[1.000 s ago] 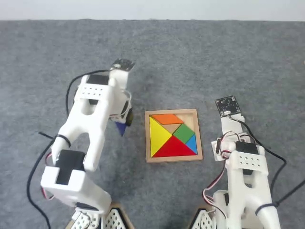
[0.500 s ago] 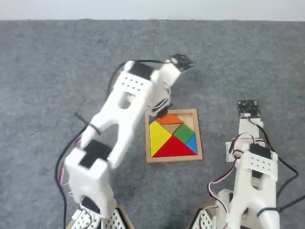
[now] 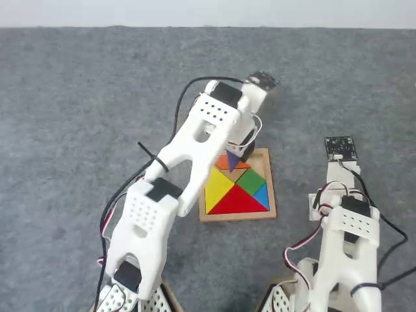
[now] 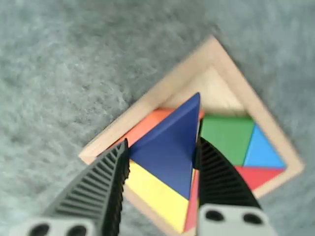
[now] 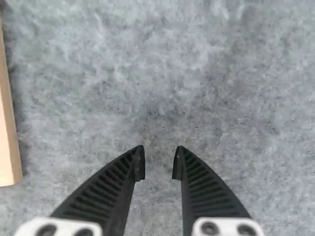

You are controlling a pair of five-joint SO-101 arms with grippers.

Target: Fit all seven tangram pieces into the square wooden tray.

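Tangram pieces [image 3: 235, 192] are laid in the square wooden tray [image 3: 237, 217] at mid-table, with bare wood seen at its far right corner. A dark blue triangle [image 4: 170, 152] is pinched by the left gripper [image 4: 161, 147] above the tray's far part. The right gripper [image 5: 158, 162] is kept slightly spread over grey carpet [image 5: 197, 73], right of the tray.

Our left hand [image 4: 161, 147] grips a dark blue triangle [image 4: 170, 152] between its black fingers [image 4: 106, 182], over the wooden tray [image 4: 246, 93] on the grey counter [image 4: 59, 73]. In the tray we see an orange piece [image 4: 147, 129], a yellow piece [image 4: 152, 194], a green piece [image 4: 226, 137], a light blue piece [image 4: 263, 150], a red piece [image 4: 256, 174] and a bare wooden patch [image 4: 216, 96].
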